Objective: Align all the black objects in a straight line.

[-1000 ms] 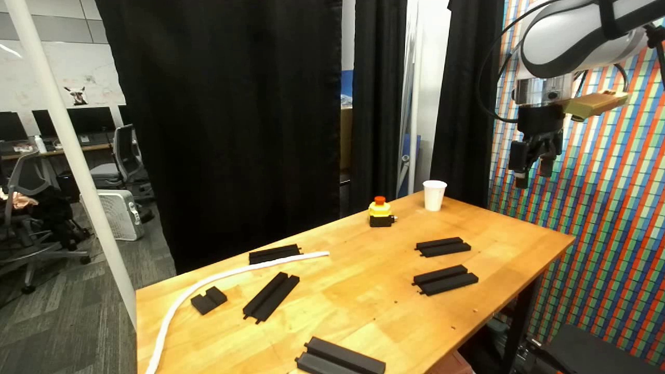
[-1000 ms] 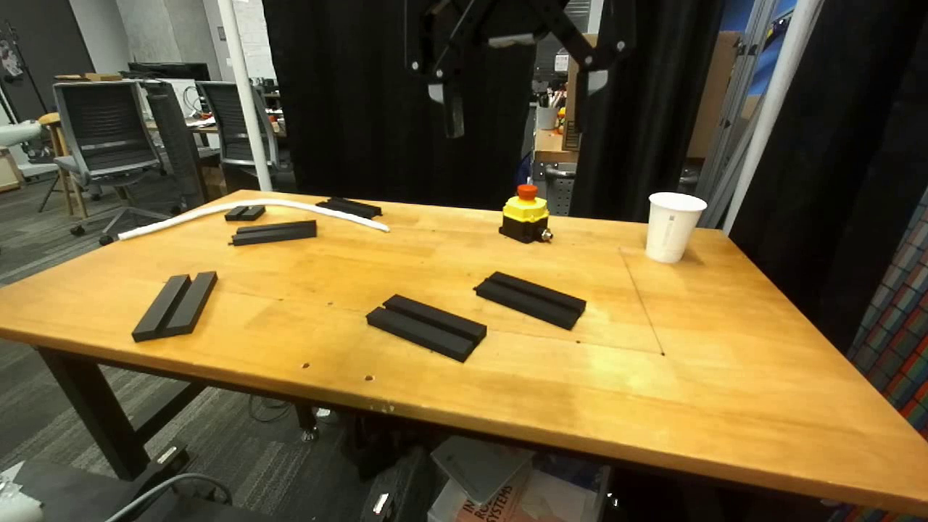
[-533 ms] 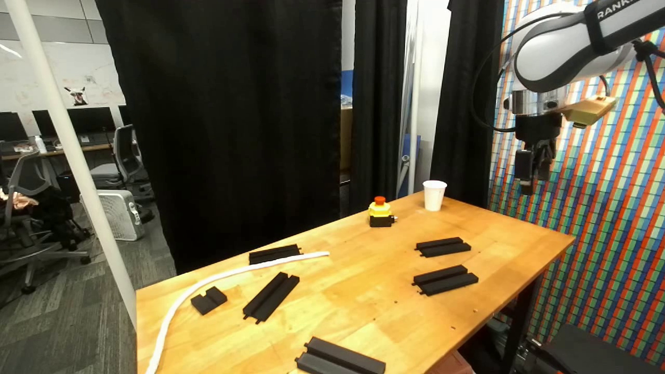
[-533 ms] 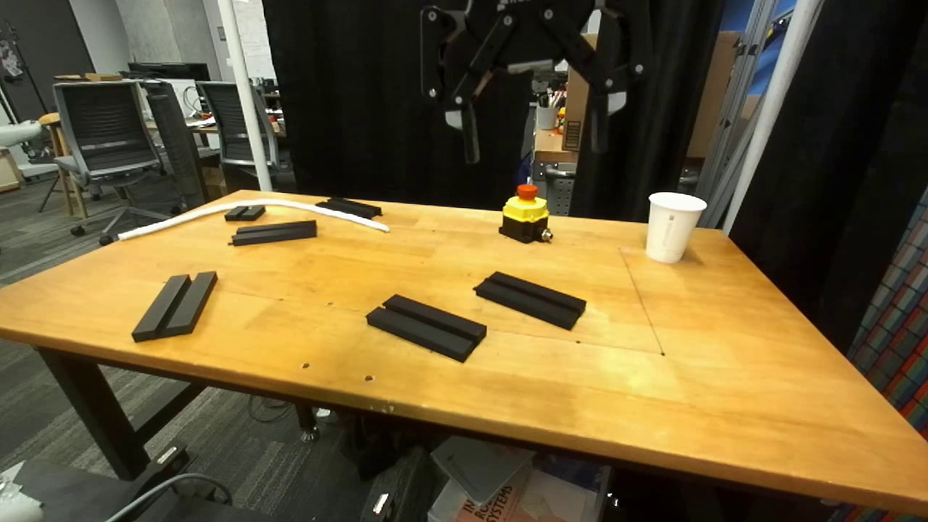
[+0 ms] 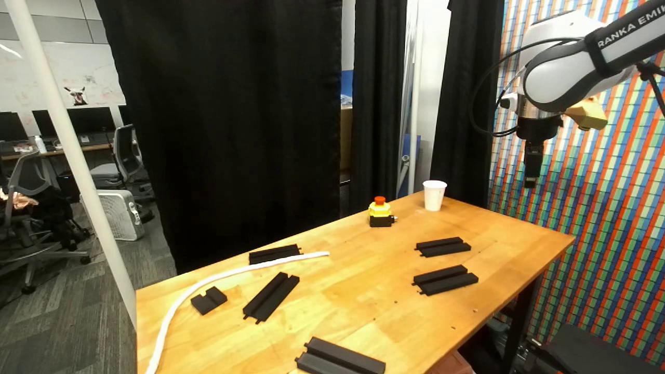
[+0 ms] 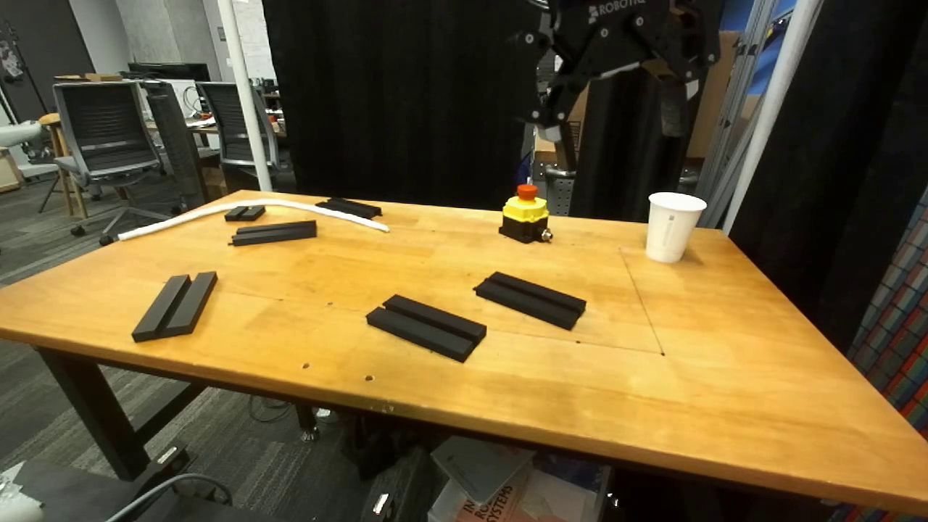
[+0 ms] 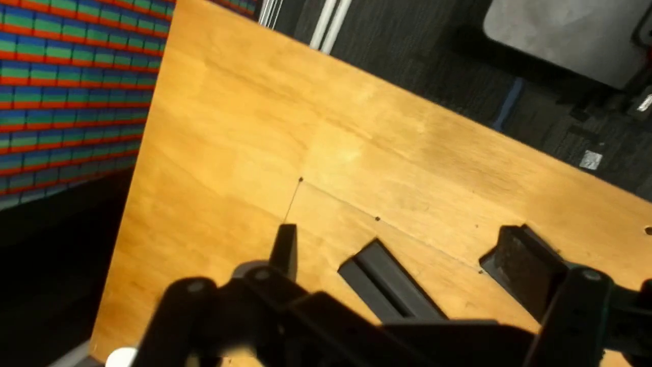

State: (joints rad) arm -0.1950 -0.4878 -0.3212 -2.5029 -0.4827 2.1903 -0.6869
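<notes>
Several flat black grooved blocks lie apart, at differing angles, on the wooden table. Two are at the cup's end, a farther block (image 5: 446, 250) (image 6: 523, 301) and a nearer block (image 5: 450, 283) (image 6: 420, 330). Another block (image 5: 348, 357) (image 6: 165, 308) lies near the front edge. A long block (image 5: 275, 301) (image 6: 279, 233), a small short block (image 5: 209, 301) (image 6: 246, 213) and a back-edge block (image 5: 273, 254) (image 6: 351, 209) lie near the white strip. My gripper (image 5: 530, 183) (image 6: 620, 148) is open and empty, high above the table. In the wrist view, one block (image 7: 402, 285) shows between its fingers (image 7: 402, 232); another is partly hidden by a finger.
A white paper cup (image 5: 434, 196) (image 6: 673, 226) stands at the table's (image 5: 353, 291) far corner. A yellow box with a red button (image 5: 380, 210) (image 6: 525, 212) stands by the back edge. A white strip (image 5: 228, 274) (image 6: 283, 203) curves beside several blocks. Black curtains hang behind.
My gripper has moved right and lower in an exterior view and has turned, so it now shows edge-on in an exterior view. It stays open. The blocks have not moved.
</notes>
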